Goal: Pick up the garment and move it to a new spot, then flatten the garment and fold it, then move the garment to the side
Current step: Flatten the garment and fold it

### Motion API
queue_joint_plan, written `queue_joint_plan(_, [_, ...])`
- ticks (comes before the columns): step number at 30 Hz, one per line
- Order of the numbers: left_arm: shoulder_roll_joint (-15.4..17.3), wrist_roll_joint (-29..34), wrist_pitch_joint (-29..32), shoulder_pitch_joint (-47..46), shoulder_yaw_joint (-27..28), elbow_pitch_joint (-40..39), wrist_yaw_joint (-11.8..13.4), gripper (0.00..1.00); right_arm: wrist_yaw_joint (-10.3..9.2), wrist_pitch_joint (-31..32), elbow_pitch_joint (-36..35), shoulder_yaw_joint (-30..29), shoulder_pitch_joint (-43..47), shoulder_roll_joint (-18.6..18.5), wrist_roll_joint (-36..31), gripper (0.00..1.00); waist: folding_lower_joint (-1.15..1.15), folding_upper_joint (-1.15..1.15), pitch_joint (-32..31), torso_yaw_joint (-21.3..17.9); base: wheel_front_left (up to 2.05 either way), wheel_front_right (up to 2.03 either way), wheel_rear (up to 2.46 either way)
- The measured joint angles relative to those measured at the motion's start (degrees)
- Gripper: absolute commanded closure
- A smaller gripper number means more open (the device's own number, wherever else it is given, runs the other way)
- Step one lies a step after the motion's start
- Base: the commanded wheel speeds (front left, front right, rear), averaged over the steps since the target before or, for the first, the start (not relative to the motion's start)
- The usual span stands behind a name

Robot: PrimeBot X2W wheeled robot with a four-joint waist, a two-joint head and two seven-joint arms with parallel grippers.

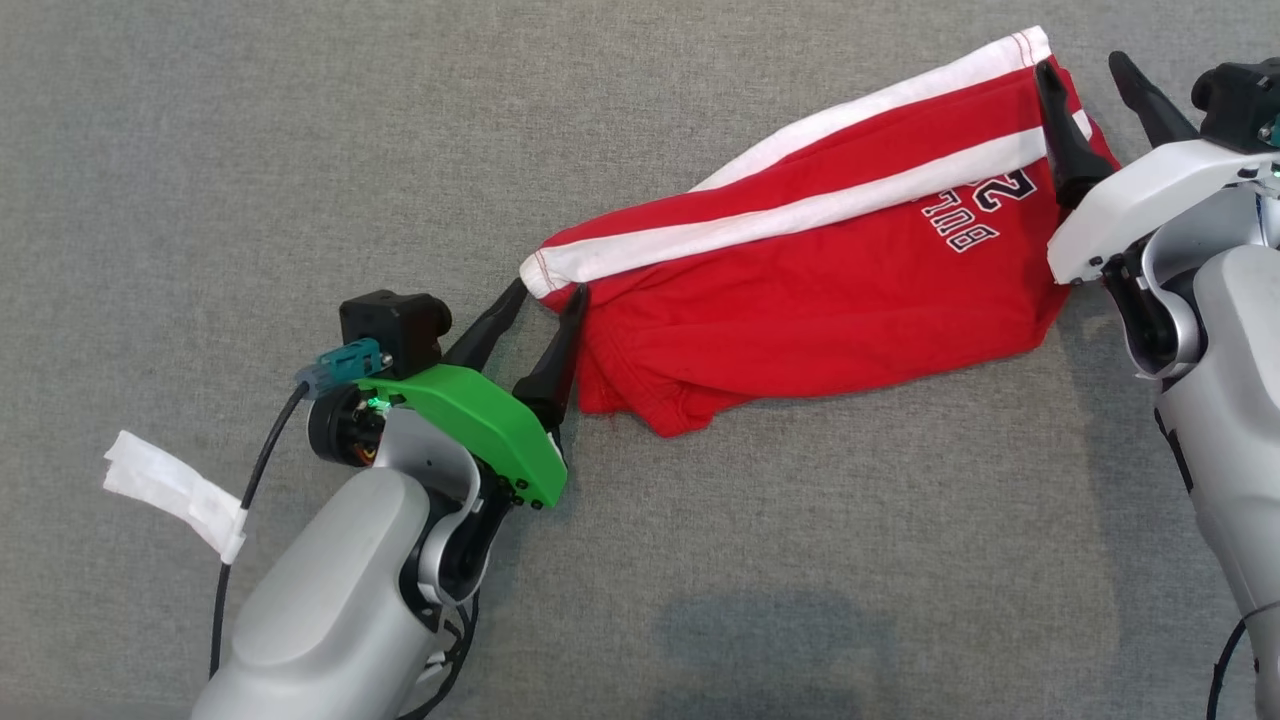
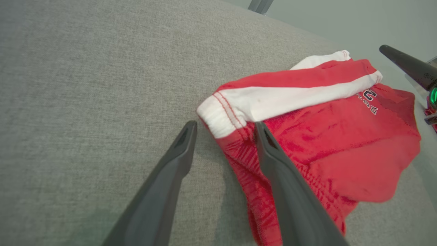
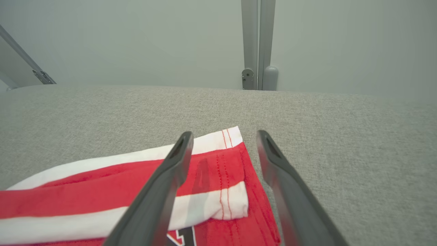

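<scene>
Seen from the head camera, a red garment (image 1: pixel 800 290) with two white stripes, perhaps a pair of shorts, lies slantwise across a grey fabric-covered tabletop (image 1: pixel 300 150). It runs from the middle of the surface up toward the far right. It is not flat: the lower edge is bunched and rolled under, and the cloth looks doubled over along its length. Dark printed lettering (image 1: pixel 975 215) shows near its right end.

The left hand (image 1: pixel 548 295), on the arm with a green wrist cover, sits at the garment's near left end with its two dark fingers spread. The left wrist view shows the white stitched hem corner (image 2: pixel 222 112) lying between them, with one finger over the red cloth and the other over bare tabletop. It pinches nothing.

The right hand (image 1: pixel 1083 70) is at the far right end, also spread. In the right wrist view one finger lies over the striped corner and the other over bare tabletop just beside the edge. It grips nothing either.

A strip of white tape (image 1: pixel 170 490) hangs from the cable beside the left arm.

This looks like the flattening step, with each hand placed at an opposite end. The next move probably calls for each hand to draw back and leave the garment lying. The two would move away without pulling the cloth, so the bunched lower edge stays as it is.
</scene>
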Motion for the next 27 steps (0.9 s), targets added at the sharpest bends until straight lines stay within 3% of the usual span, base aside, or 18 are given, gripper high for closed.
queue_joint_plan(4, [1.1, 0.7, -1.4, 1.2, 0.7, 0.1, 2.2, 0.0, 0.0, -2.8, -0.1, 0.7, -0.1, -0.7, -0.6, 0.0, 0.0, 0.0, -1.2, -0.4, 0.0, 0.0, 0.0])
queue_joint_plan(10, [4.3, 3.2, -11.1, 9.8, 3.7, -4.2, 7.1, 0.0, 0.0, -5.9, -2.0, -0.9, 3.0, -3.5, -1.8, 0.0, 0.0, 0.0, -5.1, -1.1, 0.0, 0.0, 0.0])
queue_joint_plan(18, [5.6, 10.5, -14.9, 26.6, 9.1, -12.7, 11.8, 0.0, 0.0, -8.9, -7.0, -5.6, 17.8, -4.0, -5.2, 0.0, 0.0, 0.0, -12.5, -1.8, 0.0, 0.0, 0.0])
queue_joint_plan(21, [3.1, 15.5, -15.2, 32.1, 14.3, -16.8, 11.2, 0.0, 0.0, -11.0, -9.1, -8.3, 24.1, -2.4, -8.8, 0.0, 0.0, 0.0, -15.4, -2.0, 0.0, 0.0, 0.0])
queue_joint_plan(27, [-2.4, 22.0, -15.2, 40.5, 22.8, -19.7, 5.1, 0.0, 0.0, -12.4, -13.9, -14.7, 37.2, 3.7, -14.9, 0.0, 0.0, 0.0, -20.7, -2.2, 0.0, 0.0, 0.0])
